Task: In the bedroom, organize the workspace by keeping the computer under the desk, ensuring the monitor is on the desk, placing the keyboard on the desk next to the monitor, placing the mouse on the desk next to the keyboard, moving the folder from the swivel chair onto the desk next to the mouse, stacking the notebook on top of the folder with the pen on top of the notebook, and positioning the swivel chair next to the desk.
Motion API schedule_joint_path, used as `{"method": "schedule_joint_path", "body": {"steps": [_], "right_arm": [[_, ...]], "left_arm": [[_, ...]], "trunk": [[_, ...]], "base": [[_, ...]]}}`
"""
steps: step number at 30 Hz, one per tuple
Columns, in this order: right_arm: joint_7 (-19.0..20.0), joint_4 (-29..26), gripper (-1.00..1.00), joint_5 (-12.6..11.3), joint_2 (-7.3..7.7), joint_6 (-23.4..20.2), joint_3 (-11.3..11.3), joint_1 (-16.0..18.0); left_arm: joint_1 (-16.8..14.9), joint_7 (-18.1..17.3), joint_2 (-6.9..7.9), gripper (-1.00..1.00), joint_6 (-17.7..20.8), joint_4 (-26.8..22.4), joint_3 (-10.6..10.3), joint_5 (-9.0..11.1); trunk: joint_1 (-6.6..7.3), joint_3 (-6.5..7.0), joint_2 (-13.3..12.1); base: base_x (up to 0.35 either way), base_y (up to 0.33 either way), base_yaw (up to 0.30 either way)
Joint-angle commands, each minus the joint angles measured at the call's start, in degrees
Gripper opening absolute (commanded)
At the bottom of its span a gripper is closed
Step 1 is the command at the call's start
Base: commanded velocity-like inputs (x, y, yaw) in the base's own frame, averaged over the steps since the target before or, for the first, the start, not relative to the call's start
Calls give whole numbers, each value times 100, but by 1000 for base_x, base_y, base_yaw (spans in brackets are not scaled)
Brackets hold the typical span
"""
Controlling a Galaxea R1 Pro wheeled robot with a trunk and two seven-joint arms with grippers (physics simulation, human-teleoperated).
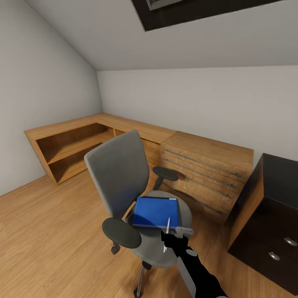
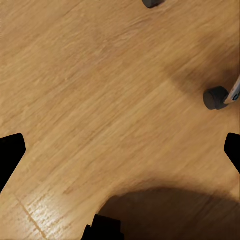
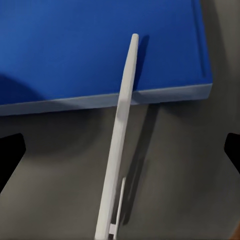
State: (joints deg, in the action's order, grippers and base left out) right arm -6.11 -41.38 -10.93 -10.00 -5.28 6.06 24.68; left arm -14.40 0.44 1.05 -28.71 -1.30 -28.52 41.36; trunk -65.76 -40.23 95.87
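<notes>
The grey swivel chair [image 1: 120, 174] stands mid-room with the bright blue folder [image 1: 156, 212] flat on its seat. The silvery pen [image 1: 167, 231] lies slanted, its tip on the folder [image 3: 100, 45] and the rest over the grey seat [image 3: 175, 165]. My right gripper [image 1: 170, 242] hovers just over the pen [image 3: 120, 135], open, one finger on each side of it. My left gripper [image 2: 120, 155] hangs open over the wood floor. The black desk [image 1: 281, 174] with its drawer unit is at the right. Monitor, keyboard, mouse, computer and notebook are out of view.
A light wooden dresser [image 1: 207, 174] with bar handles stands behind the chair, beside a low wooden corner shelf [image 1: 70, 149]. Sloped grey walls close in at left. Chair castors [image 2: 216, 97] rest on the plank floor near my left gripper. Open floor lies at front left.
</notes>
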Motion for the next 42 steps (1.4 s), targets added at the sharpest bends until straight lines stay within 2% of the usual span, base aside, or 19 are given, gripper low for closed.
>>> {"method": "schedule_joint_path", "body": {"steps": [1, 8, 21, 24, 29, 31, 32, 33, 35, 42], "right_arm": [[-39, -11, 100, -32, 0, -27, 12, 2], [-33, -17, 100, -17, 0, -21, 16, 2], [-31, -24, 100, 3, 0, 66, 35, 2], [-32, -25, 100, 4, 0, 69, 35, 2], [-45, -24, 100, 8, 0, 71, 35, 2], [-47, -24, 100, 11, 0, 71, 37, 2], [-47, -23, 100, 11, 0, 71, 37, 2], [-51, -25, 100, 12, 0, 71, 40, 2], [-53, -22, 100, 12, 0, 71, 37, 2], [-56, -19, 100, 12, 0, 71, 36, 2]], "left_arm": [[-2, 6, 1, 100, -12, -2, -48, 41], [-2, 15, 1, 100, -12, -2, -48, 39], [-2, 57, 24, 100, -32, -15, -36, 45], [-2, 141, 103, 100, -36, -96, 8, 100], [-2, 497, 427, 100, -19, -921, 59, 176], [-2, 634, 622, 100, 20, -1258, 140, 189], [-2, 653, 645, 100, 26, -1301, 169, 191], [-2, 687, 691, 100, 34, -1383, 284, 194], [-2, 702, 710, 100, 27, -1430, 416, 196], [-2, 715, 695, 100, 0, -1457, 491, 194]], "trunk": [[-22, -24, 44], [-176, -149, 325], [-176, -149, 325], [-176, -149, 325], [-176, -149, 325], [-176, -149, 325], [-176, -149, 325], [-176, -149, 325], [-176, -149, 325], [-176, -149, 325]], "base": [[0, 0, 0], [0, 0, 0], [0, 0, 0], [0, 0, 0], [0, 0, 0], [0, 0, 0], [0, 0, 0], [0, 0, 0], [0, 0, 0], [0, 0, 0]]}}
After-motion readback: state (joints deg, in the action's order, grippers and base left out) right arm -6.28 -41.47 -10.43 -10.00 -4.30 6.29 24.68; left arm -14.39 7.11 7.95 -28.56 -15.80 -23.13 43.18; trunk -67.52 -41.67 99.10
